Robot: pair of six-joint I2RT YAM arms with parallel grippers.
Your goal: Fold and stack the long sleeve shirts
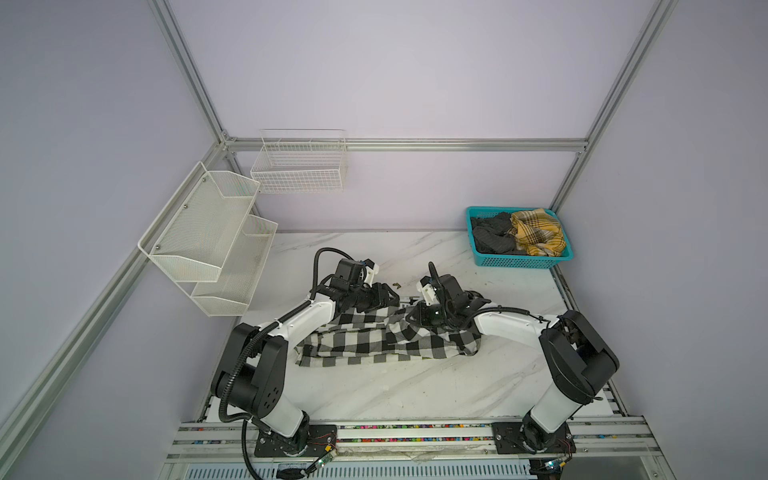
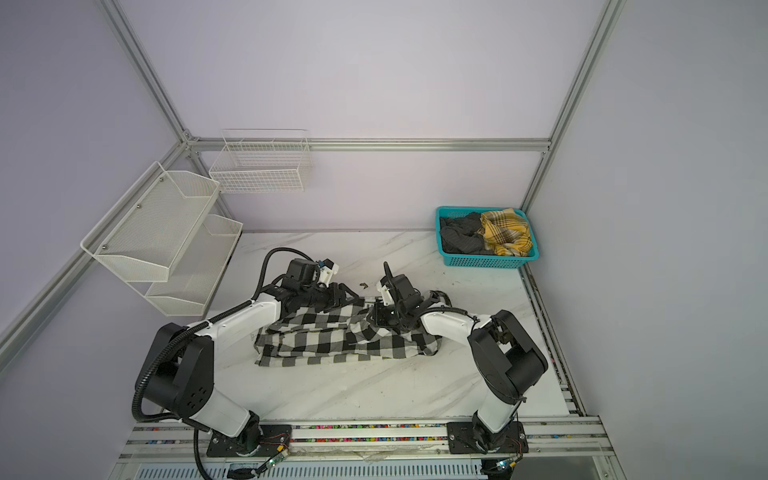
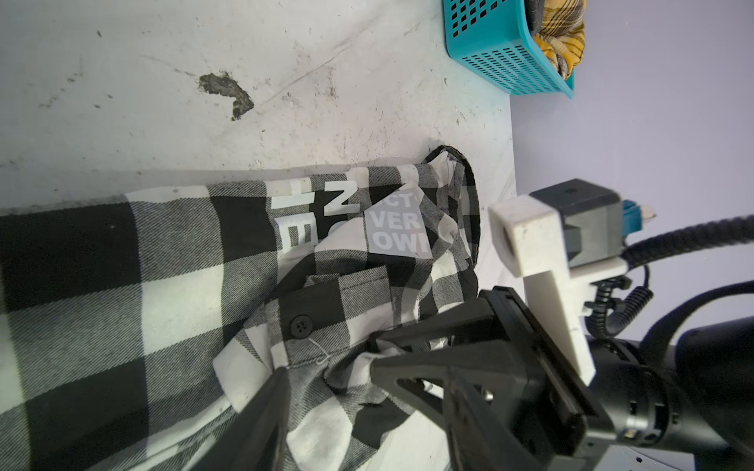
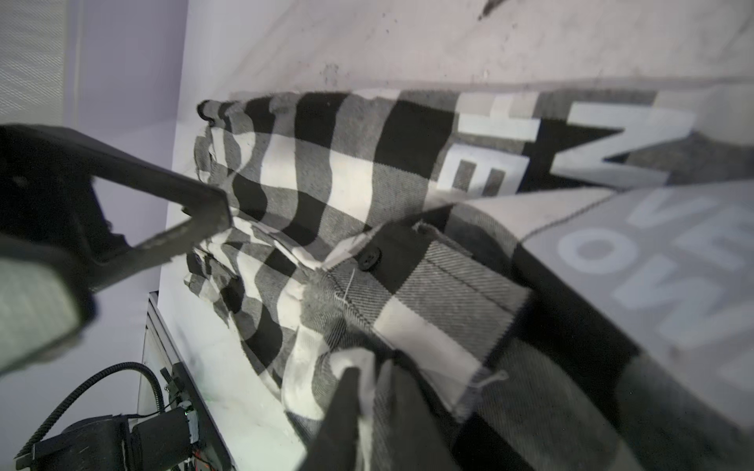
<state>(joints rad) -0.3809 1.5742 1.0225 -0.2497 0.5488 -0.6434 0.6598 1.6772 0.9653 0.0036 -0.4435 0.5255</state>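
Right gripper [image 3: 373, 352] is pinched tight on a white fold of the shirt [image 1: 365, 345]. The left gripper [image 1: 384, 300] stands spread, one finger [image 3: 265, 416] low over the cloth, holding nothing that I can see.

The shirt lies rumpled in a strip across the middle of the table [image 1: 415, 395], from 9 to 3 o'clock. The right gripper is in over its middle and the left is at its 12 o'clock edge, near each other. Past it, at 1 o'clock, sits the basket [image 1: 523, 262] with more clothes.

The step looks like taking hold of the far edge to spread or fold the shirt. To do it well, the left should close on the same layer as the right. Then both should lift level and draw apart, so the slack goes before the fold.

Both top views give the whole lay but hide the pinch under the wrists. The left wrist view shows the pinch, plus a button [image 3: 301, 326] and lettering [image 3: 326, 220].
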